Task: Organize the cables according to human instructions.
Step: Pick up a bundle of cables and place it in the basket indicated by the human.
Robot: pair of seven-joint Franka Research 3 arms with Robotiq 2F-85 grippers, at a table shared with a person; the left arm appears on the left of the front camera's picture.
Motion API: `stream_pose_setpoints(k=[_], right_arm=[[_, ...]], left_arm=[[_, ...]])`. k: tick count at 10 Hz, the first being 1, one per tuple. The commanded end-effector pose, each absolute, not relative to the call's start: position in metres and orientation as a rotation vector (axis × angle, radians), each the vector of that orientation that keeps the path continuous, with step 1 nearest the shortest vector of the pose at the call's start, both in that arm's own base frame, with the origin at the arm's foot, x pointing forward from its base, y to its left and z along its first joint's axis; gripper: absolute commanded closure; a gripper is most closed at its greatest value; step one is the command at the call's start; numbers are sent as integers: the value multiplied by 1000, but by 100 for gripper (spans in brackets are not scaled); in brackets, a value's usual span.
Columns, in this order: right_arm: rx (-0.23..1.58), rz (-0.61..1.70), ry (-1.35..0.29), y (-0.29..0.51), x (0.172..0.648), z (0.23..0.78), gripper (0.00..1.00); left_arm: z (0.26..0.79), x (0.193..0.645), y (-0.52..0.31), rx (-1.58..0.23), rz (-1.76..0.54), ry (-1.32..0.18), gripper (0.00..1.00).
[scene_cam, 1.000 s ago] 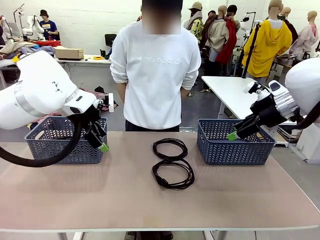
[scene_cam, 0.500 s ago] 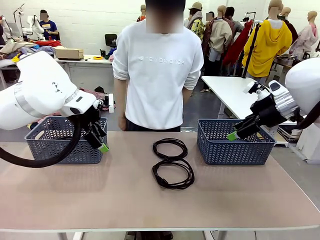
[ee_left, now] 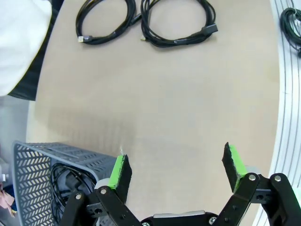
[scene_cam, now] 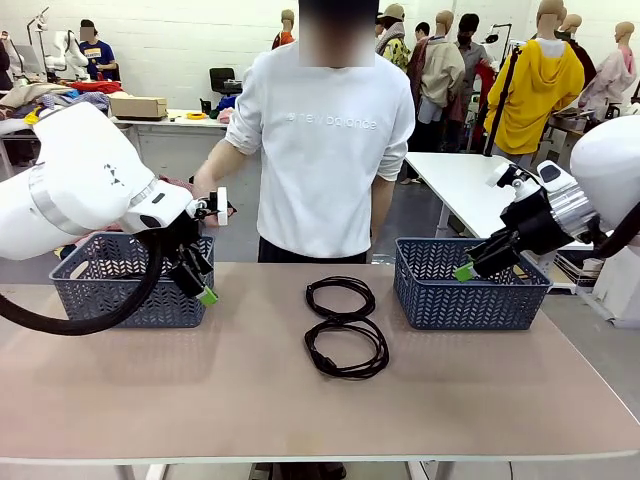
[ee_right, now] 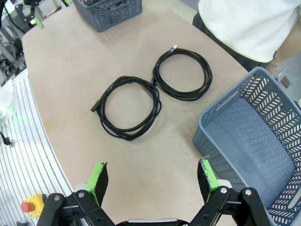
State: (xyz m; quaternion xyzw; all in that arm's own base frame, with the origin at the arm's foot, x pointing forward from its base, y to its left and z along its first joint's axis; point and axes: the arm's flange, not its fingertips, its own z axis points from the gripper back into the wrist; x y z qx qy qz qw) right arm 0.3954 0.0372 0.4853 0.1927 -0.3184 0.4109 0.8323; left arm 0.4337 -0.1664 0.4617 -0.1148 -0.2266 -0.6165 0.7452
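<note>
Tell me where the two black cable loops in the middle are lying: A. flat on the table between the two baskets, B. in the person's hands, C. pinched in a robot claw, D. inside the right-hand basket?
A: both cable loops lie flat on the table, touching each other, between the left basket and the right basket, with nothing holding them.
</note>
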Motion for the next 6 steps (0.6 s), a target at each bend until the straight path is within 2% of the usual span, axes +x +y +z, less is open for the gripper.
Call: stream_pose_setpoints(k=[1, 6], right_arm=[[430, 890, -697, 36, 398, 484, 0], [430, 890, -697, 36, 398, 484, 0]], left_arm=[[463, 436, -166, -251, -1347, -499, 0], [463, 436, -166, -251, -1347, -499, 0]])
